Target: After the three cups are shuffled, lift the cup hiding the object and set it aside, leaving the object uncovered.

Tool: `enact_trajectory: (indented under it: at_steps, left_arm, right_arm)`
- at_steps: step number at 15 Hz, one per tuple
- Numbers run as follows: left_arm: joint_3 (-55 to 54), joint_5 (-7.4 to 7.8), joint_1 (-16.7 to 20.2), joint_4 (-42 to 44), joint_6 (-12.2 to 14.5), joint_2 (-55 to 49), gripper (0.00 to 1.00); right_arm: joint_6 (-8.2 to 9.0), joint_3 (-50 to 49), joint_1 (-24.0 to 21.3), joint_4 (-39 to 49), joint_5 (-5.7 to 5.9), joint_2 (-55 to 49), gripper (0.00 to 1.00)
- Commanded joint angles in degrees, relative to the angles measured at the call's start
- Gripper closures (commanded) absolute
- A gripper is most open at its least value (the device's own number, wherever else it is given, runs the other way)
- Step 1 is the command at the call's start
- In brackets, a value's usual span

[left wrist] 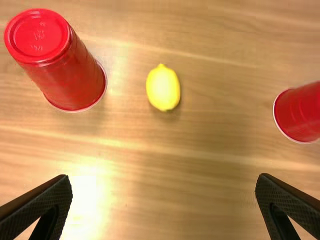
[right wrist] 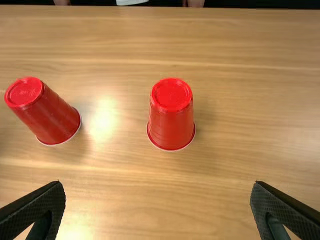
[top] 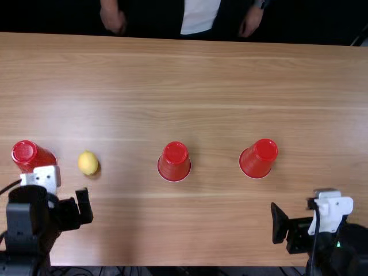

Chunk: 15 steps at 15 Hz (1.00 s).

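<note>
Lemon (top: pixel 88 163) lies bare at about 1 o'clock from the open left claw (left wrist: pixel 160 215). Right claw (right wrist: pixel 160 215), also open, sits farther.

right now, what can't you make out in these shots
1. Inside the middle upside-down red plastic cup and the right upside-down red plastic cup: in every view their own walls hide anything beneath them.
2. Near rim of the left upside-down red plastic cup, top view: covered by the left arm's white wrist block.
3. Middle cup, left wrist view: partly cut off by the picture's edge.
</note>
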Motion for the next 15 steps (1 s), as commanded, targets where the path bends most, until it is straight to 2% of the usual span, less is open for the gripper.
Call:
enact_trajectory:
  at_steps: [1,5,8,9,11,13,15]
  left_arm:
    - [-4.9,-0.75,0.6,2.0,-0.6,-5.1,0.00]
    - [-16.0,-0.96,1.0,3.8,-0.4,-18.9,0.00]
    - [-22.3,-3.91,1.7,11.9,-0.5,-26.0,0.00]
    - [-24.2,-4.23,1.8,12.9,-0.5,-27.9,0.00]
    - [-27.3,-4.12,2.3,14.4,-0.2,-30.0,0.00]
    - [-30.3,-3.91,3.0,16.1,0.3,-34.8,0.00]
    - [-33.6,-3.81,3.0,21.3,1.6,-39.3,0.00]
  right_arm:
    - [0.17,-2.9,0.4,0.6,-0.45,-4.7,0.00]
    - [0.17,-12.7,-0.1,5.2,-0.34,-16.7,0.00]
    - [0.07,-18.6,-3.5,7.9,-0.13,-28.8,0.00]
    - [-0.14,-20.0,-4.8,7.9,0.08,-30.3,0.00]
    - [-0.25,-21.0,-7.0,7.7,0.08,-30.3,0.00]
    - [0.07,-20.4,-7.3,8.4,0.18,-30.3,0.00]
    - [-0.56,-21.6,-7.3,14.6,-0.03,-30.3,0.00]
